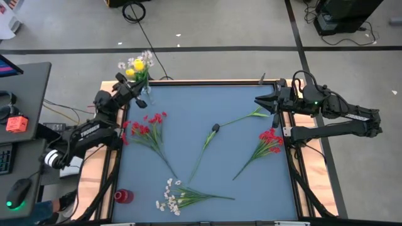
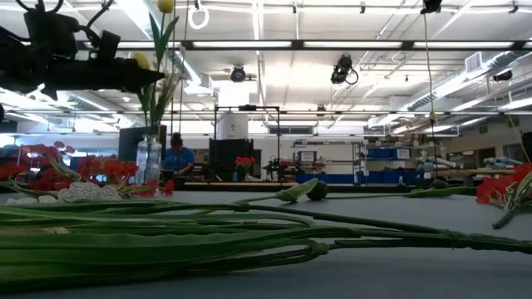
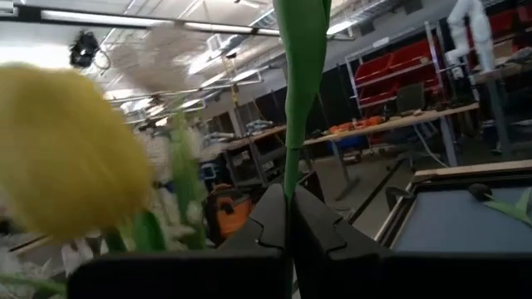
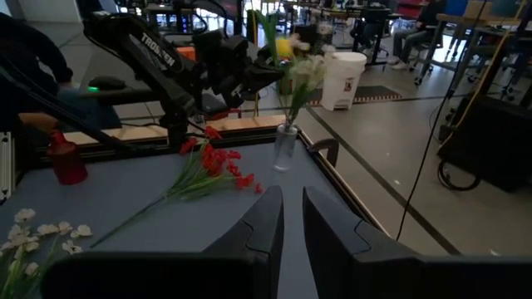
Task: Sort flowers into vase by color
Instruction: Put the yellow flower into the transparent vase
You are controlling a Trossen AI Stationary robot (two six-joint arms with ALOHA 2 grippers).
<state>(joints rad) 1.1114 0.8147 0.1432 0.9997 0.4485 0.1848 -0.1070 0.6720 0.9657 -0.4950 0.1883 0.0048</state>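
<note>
Green stems (image 2: 166, 237) lie long and smooth across the near mat. Left gripper (image 3: 288, 208) is clamped on a yellow tulip's stem (image 3: 299, 83) above the clear glass vase (image 1: 145, 94) at the far left corner — yellow and white blooms already stand in it. Right gripper (image 4: 291, 218) hovers at the far right, fingers slightly apart, empty. On the mat: two red sprigs (image 1: 146, 130), one white (image 1: 171, 196), one dark bud (image 1: 215, 128) — and a small red vase (image 1: 124, 196).

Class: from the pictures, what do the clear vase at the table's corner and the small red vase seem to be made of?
Clear vase: probably glass, glossy; the table edge shows through it. Red vase: opaque, smooth, slightly shiny, perhaps glazed ceramic or plastic; which one cannot be told.
</note>
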